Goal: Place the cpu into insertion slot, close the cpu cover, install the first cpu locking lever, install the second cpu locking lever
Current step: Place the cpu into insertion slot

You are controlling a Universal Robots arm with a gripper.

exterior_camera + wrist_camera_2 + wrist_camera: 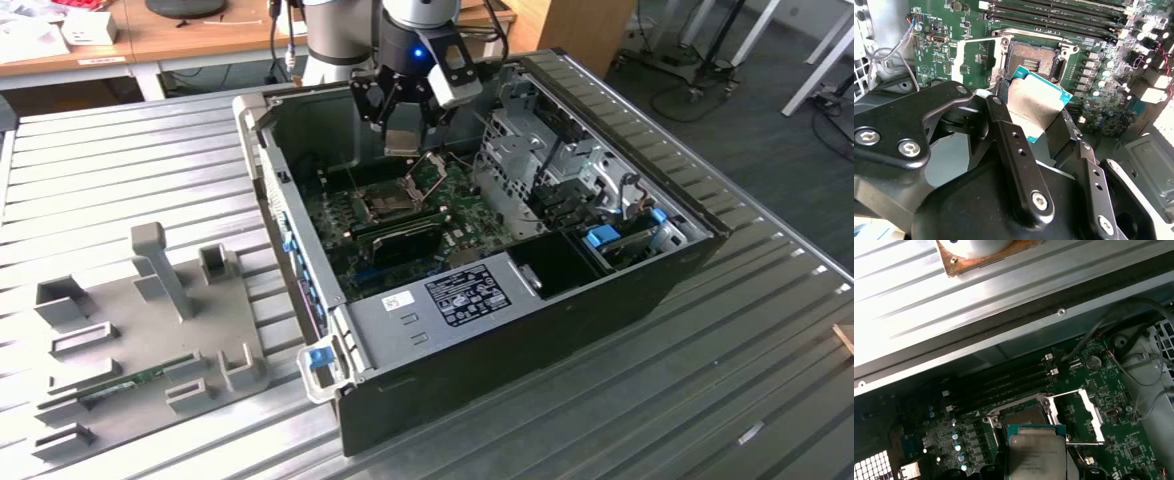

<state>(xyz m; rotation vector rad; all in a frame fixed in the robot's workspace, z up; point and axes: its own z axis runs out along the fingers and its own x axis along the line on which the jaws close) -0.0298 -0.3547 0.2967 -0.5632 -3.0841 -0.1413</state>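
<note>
Your end effector [1031, 114] grips the cpu [1038, 100].
It hangs just above the insertion slot [1034, 62]; the cpu cover [1004, 54] stands open.

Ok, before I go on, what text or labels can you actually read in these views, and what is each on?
None can be read.
Black label inside the computer case: too small.
White sticker beside it: too small.
Chip in the tool: print on top blurred.
Green board: white markings too small.
</note>
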